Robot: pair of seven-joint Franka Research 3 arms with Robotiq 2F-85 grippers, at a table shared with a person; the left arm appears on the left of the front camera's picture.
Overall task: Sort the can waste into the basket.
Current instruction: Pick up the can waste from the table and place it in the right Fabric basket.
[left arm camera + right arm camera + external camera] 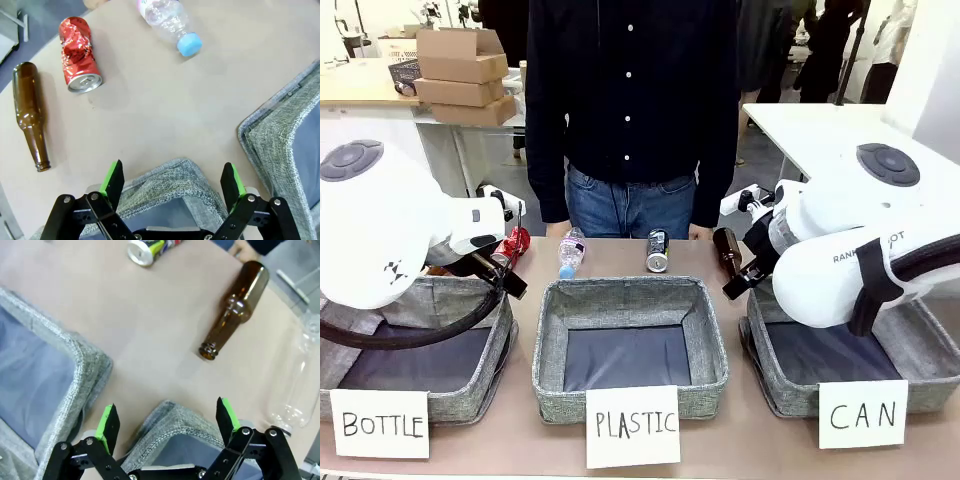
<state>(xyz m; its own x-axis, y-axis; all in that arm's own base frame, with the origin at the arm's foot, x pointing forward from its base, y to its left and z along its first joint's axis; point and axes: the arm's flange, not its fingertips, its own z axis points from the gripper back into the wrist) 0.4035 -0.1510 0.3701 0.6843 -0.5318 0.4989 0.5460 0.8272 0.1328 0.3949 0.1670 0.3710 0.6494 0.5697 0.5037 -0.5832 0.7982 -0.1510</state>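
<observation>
A dented red can [77,55] lies on the table beside a brown bottle [30,115]; in the front view this red can [517,243] shows past my left arm. The dark can [657,250] lies at the far middle of the table, and the right wrist view catches its silver end [147,250]. The basket [760,350] with the "CAN" card [862,415] stands at the front right. My right gripper [167,409] hovers open over that basket's corner [175,427]. My left gripper [172,170] hangs open over the left bin's corner, holding nothing.
The "PLASTIC" bin [545,345] is in the middle and the "BOTTLE" bin [470,400] at the left. A clear bottle with a blue cap [571,252], another brown bottle [232,310] and a clear bottle [295,385] lie on the table. A person [630,110] stands at the far edge.
</observation>
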